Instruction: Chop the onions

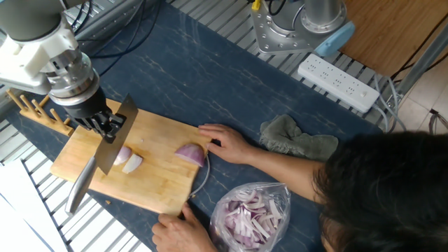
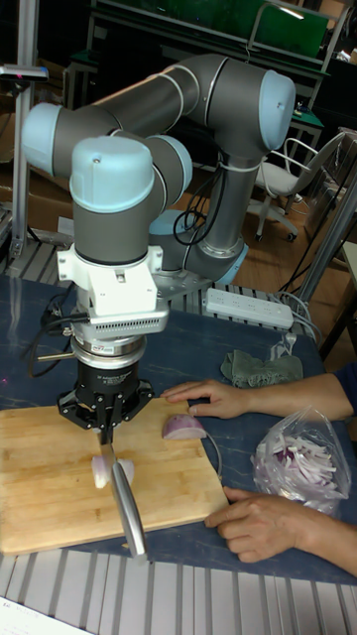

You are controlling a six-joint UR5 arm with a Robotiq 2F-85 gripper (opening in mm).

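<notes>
On the bamboo cutting board (image 1: 157, 185) (image 2: 50, 496) lie the onions: a small pale pink-white wedge in slices (image 1: 128, 160) (image 2: 101, 471) and a larger purple half-dome (image 1: 190, 154) (image 2: 183, 428). My gripper (image 1: 105, 127) (image 2: 104, 425) hangs over the board's left part, shut on a knife (image 1: 115, 143) (image 2: 127, 511). The blade slants down toward the board's front edge, right beside the sliced wedge. I cannot tell whether it touches the wedge. The purple half lies apart, to the right.
A person's hand (image 1: 225, 143) (image 2: 213, 399) rests by the purple half and another (image 1: 175, 229) (image 2: 263, 521) holds the board's front corner. A clear bag of onion strips (image 1: 252, 213) (image 2: 297, 458), a grey cloth (image 1: 297, 140), a power strip (image 1: 339, 82) and a wooden rack (image 1: 31, 108) surround the board.
</notes>
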